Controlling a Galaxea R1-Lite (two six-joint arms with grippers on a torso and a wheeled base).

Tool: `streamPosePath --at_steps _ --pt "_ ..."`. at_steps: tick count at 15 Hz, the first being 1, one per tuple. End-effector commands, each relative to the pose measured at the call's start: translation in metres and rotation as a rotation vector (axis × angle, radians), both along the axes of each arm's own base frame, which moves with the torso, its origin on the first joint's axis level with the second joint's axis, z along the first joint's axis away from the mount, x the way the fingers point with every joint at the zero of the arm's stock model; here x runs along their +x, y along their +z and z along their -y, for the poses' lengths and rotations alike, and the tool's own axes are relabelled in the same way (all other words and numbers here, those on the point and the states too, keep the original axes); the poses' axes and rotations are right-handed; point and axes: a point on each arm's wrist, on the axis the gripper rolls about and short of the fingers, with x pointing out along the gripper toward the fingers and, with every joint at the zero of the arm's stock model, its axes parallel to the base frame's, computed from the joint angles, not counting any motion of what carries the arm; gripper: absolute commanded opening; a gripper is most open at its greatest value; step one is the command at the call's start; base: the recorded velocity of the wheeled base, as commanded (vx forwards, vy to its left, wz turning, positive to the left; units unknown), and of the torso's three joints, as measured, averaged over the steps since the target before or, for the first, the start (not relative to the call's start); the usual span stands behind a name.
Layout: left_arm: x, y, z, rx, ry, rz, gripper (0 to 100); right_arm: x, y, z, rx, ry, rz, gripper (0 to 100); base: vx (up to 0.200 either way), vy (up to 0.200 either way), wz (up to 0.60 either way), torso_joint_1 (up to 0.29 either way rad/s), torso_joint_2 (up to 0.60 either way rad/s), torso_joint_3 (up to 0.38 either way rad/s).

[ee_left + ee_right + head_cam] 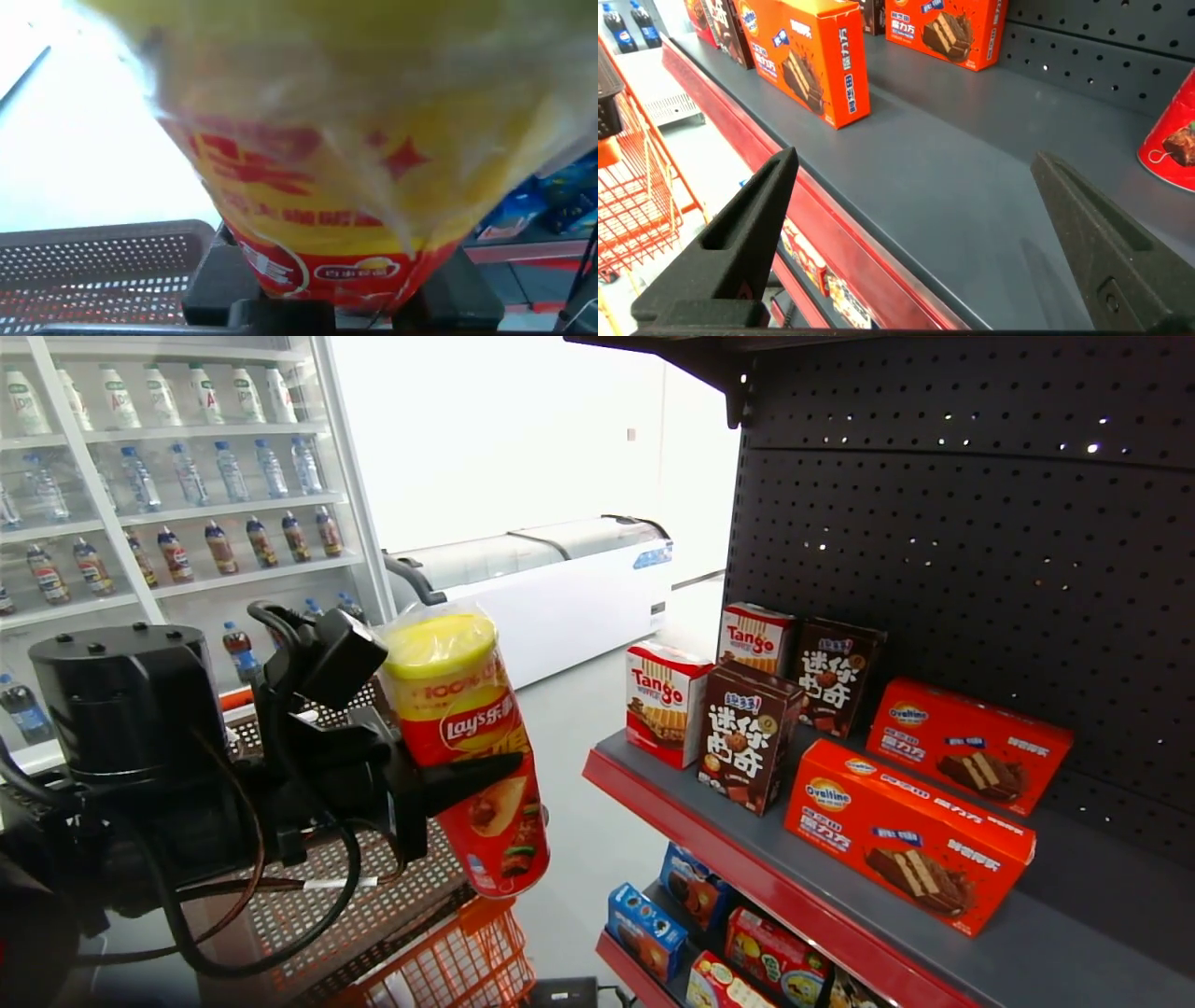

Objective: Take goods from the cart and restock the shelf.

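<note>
Head view: left gripper point(471, 773) fingers clamp the chip can point(456, 695) mid-body, tilted, cart point(401, 905) below them | right wrist view: right gripper point(913, 163) fingers spread wide above bare shelf point(971, 201) | risk: glossy can slips or tips while being placed, toppling wafer boxes point(665, 705).

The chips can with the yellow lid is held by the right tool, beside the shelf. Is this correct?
No: the left tool holds the chips can, as the head view shows; the right tool is open and empty. The rest is right.
</note>
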Motion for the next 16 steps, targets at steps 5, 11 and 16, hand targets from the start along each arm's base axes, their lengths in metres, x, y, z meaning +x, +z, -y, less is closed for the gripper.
streamPosePath --at_steps 5,11,16 --pt "-0.02 0.023 0.016 -0.078 -0.157 0.026 0 0.0 0.0 0.0 -0.002 0.002 0.0 100 0.0 0.0 0.0 0.0 0.0 0.0" --pt "-0.046 0.019 0.029 -0.045 -0.275 -0.05 0 0.0 0.0 0.0 -0.002 0.002 0.0 100 0.0 0.0 0.0 0.0 0.0 0.0" --pt "-0.062 0.001 0.027 0.007 -0.31 -0.069 0 0.0 0.0 0.0 -0.002 0.002 0.0 100 0.0 0.0 0.0 0.0 0.0 0.0"
